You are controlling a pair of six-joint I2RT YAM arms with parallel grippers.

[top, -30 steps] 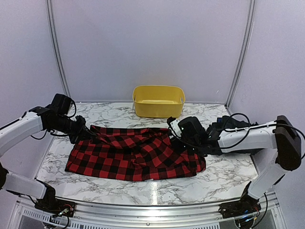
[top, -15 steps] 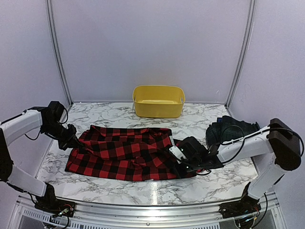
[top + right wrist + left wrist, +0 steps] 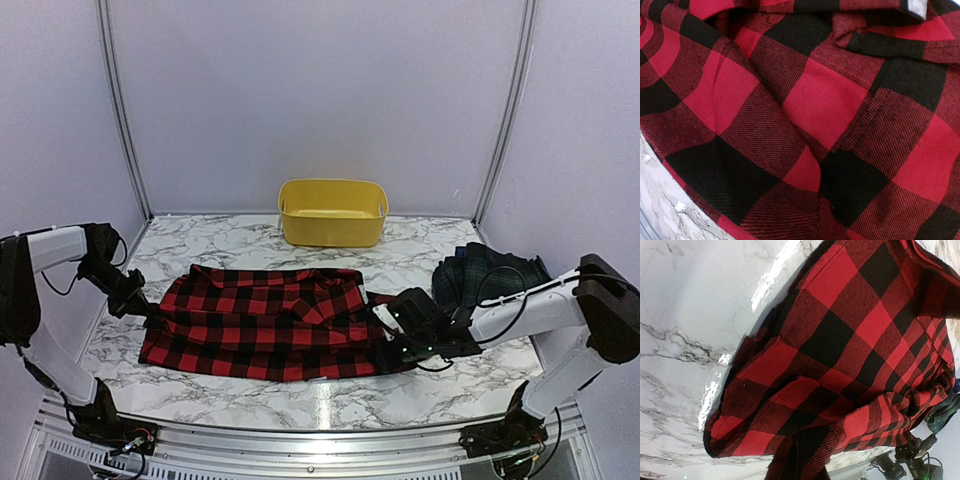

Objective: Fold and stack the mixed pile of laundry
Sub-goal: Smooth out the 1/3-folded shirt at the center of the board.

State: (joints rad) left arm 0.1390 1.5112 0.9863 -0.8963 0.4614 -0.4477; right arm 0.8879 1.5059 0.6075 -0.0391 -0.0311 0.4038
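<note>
The red-and-black checked garment (image 3: pixel 265 322) lies spread and folded over across the middle of the marble table (image 3: pixel 460 375). My left gripper (image 3: pixel 143 303) is at its left edge. In the left wrist view the checked cloth (image 3: pixel 840 340) bunches down into the jaws, which are hidden under it. My right gripper (image 3: pixel 388 335) is low at the garment's right edge. The right wrist view is filled with checked cloth (image 3: pixel 820 105), with a white label (image 3: pixel 916 7) at the top; the fingers are hidden. The dark green-navy tartan garment (image 3: pixel 482 275) lies crumpled at the right. I cannot make out the plain navy one.
The yellow plastic tub (image 3: pixel 332 212) stands at the back centre against the wall. The right arm (image 3: pixel 520 305) lies low along the table beside the tartan garment. Bare marble shows along the front edge and at the far left.
Both grippers have pulled towards the near side and outwards with the checked garment. Its back edge has stayed in place and the cloth now lies flatter and more even.
</note>
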